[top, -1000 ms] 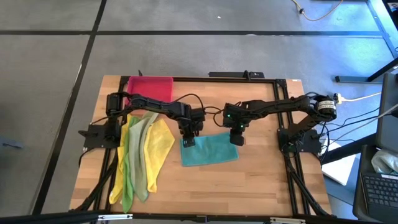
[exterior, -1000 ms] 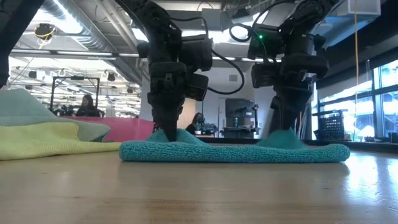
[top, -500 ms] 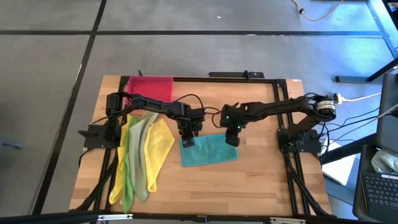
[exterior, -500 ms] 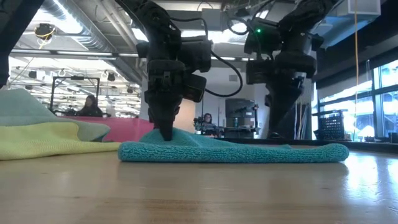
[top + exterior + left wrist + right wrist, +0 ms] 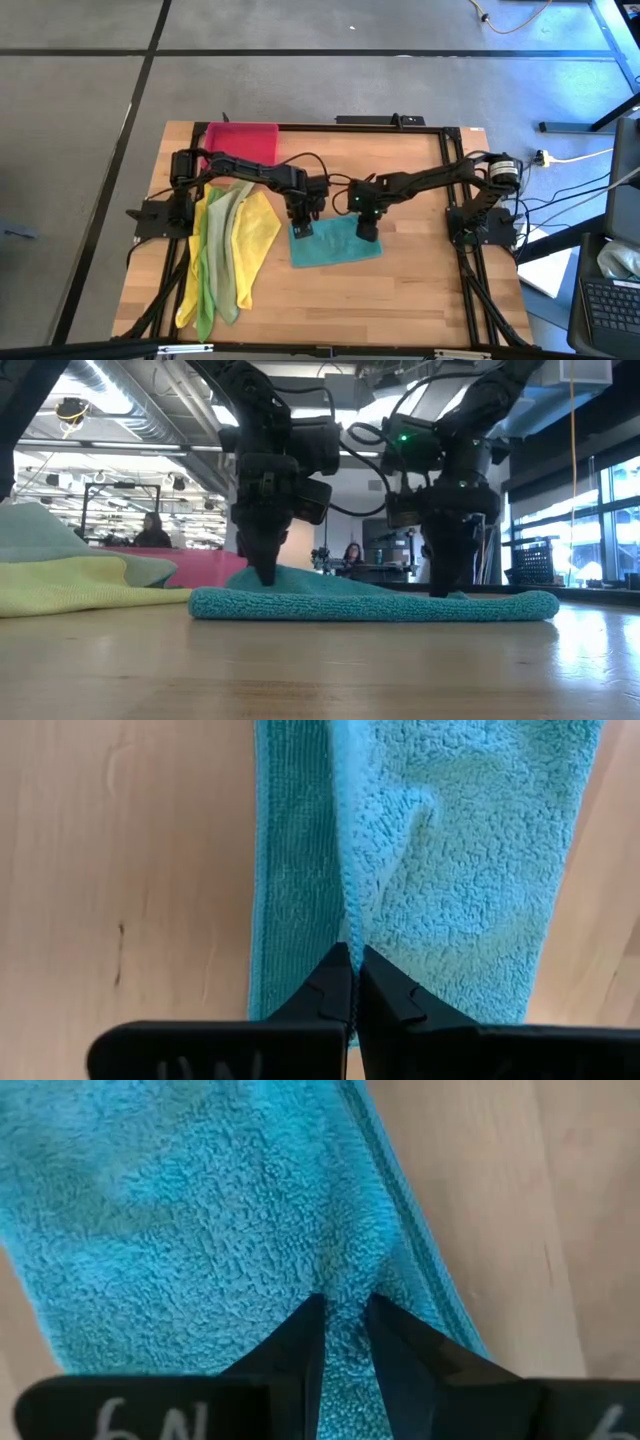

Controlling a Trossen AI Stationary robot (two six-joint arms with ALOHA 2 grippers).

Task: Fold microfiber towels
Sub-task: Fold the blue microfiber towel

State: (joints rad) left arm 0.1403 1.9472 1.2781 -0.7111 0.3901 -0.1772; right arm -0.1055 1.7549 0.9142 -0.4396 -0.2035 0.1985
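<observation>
A teal towel [image 5: 335,250] lies folded flat on the wooden table, a low strip in the low view [image 5: 380,606]. My left gripper [image 5: 300,228] is shut on it at its far left corner. My right gripper [image 5: 367,233] points down onto the towel's far edge, right of the middle, its fingers a little apart [image 5: 345,1315]. Yellow and green towels [image 5: 232,250] lie heaped at the table's left. My left gripper pinches the upper layer's edge [image 5: 347,925] between its two fingers at the towel's far left corner, coming steeply from above. That corner is drawn up into a low peak [image 5: 285,577]; the rest lies on the table. My right gripper sets its fingertips [image 5: 305,1320] on the towel's top face near the far edge, from above. Flat pile shows between them, and nothing is lifted.
A pink-red tray [image 5: 243,140] stands at the far left of the table, behind the heap of towels [image 5: 70,585]. Bare wood lies near and right of the teal towel. People show in the room beyond the table.
My right gripper has let go of the towel's far right part, whose raised peak has fallen flat. It went slightly toward the table's left along the far edge, and came down onto the towel. The left corner stays held up.
</observation>
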